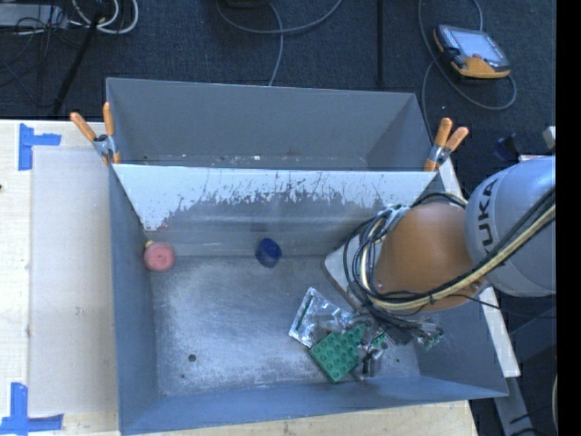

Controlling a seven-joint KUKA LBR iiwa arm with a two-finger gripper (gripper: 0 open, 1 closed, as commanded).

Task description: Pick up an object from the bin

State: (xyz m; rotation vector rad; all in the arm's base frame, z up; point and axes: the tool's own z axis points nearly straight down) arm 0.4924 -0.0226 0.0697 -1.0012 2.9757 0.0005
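My gripper [370, 360] is low in the bin's front right corner, under the arm's orange cover. It sits right at the edge of a green studded building plate [338, 352], which lies tilted on the floor; whether the plate is gripped is not visible. A crinkled silver foil packet [313, 318] lies just left of and behind the plate, touching it.
A small dark blue thing [268, 252] lies at the foot of the back wall, mid-bin. A pink round thing [159, 257] sits in the back left corner. The arm and its cables cover the right side of the bin.
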